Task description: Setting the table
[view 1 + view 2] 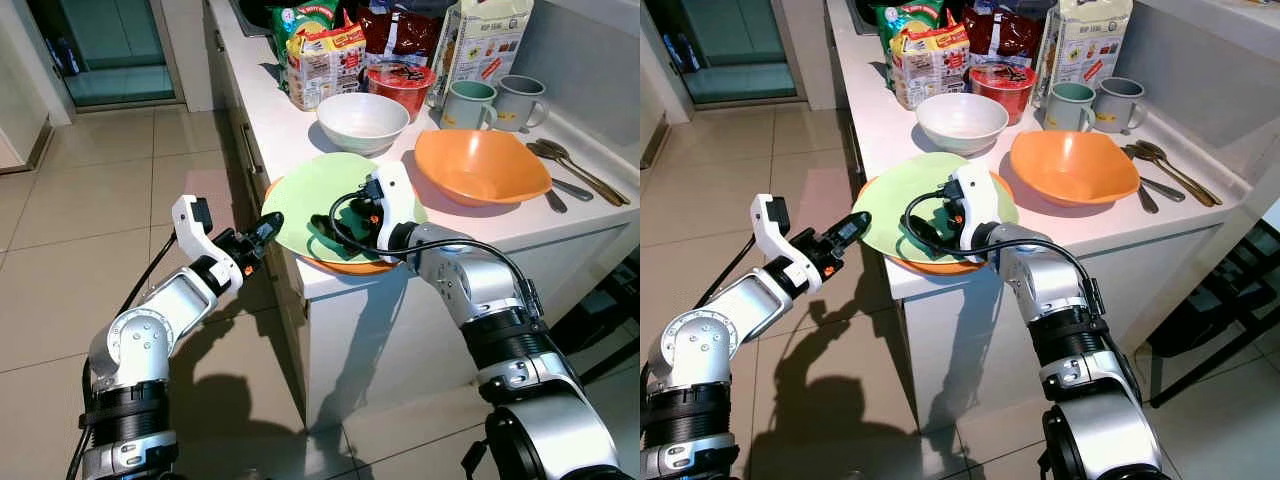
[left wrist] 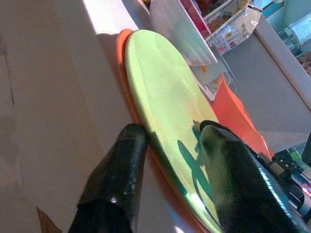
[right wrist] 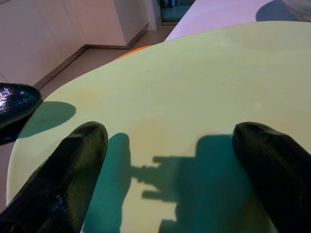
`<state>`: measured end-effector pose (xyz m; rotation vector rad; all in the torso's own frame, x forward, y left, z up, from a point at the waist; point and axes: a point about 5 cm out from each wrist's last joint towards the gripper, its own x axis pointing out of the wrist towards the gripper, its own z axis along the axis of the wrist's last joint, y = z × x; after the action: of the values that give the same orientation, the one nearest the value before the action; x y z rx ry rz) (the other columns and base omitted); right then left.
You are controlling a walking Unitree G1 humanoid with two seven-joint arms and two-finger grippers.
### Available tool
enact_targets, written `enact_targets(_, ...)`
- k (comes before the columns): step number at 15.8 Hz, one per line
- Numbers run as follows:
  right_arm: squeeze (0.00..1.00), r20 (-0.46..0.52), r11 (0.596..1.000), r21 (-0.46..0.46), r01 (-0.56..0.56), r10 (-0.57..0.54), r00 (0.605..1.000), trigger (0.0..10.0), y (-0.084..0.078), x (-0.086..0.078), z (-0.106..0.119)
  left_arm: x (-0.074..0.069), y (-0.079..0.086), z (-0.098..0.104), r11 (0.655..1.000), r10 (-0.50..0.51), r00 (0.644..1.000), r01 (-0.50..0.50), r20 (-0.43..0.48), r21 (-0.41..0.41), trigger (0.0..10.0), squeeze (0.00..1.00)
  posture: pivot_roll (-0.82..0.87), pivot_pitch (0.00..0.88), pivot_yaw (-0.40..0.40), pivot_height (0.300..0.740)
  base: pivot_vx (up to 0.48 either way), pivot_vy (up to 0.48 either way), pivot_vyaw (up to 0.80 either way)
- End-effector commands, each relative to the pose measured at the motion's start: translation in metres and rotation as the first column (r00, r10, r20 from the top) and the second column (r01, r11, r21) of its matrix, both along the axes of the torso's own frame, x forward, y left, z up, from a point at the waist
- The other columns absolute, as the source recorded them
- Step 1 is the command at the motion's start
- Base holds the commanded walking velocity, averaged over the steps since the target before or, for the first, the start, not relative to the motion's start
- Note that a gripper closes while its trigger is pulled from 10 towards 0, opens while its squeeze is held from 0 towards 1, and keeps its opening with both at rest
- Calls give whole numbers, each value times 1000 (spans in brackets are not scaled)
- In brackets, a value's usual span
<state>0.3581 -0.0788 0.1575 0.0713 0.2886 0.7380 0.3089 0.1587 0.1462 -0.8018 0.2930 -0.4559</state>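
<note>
Left hand (image 1: 268,226) open, straddling green plate (image 1: 320,185) rim | right hand (image 3: 170,160) open above plate

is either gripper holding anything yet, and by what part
Nothing is gripped yet. The left gripper straddles the near rim of the green plate with fingers open; the right gripper hovers open above the plate.

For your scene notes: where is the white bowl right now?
The white bowl sits on the counter, behind the green plate, left of the orange bowl.
</note>
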Motion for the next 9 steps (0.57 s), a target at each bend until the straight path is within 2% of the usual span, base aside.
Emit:
enact_targets(1, 0, 15, 1000, -12, -17, 17, 1000, 10000, 1, 0, 5, -2, -3, 3, 999, -31, 999, 31, 15, -23, 0, 0, 18, 0, -15, 740, 0, 0, 0)
enact_targets(9, 0, 18, 1000, -20, -20, 20, 1000, 10000, 1, 1, 5, -5, -7, 1, 997, -81, 997, 81, 3, 9, 0, 0, 18, 0, -15, 740, 0, 0, 0)
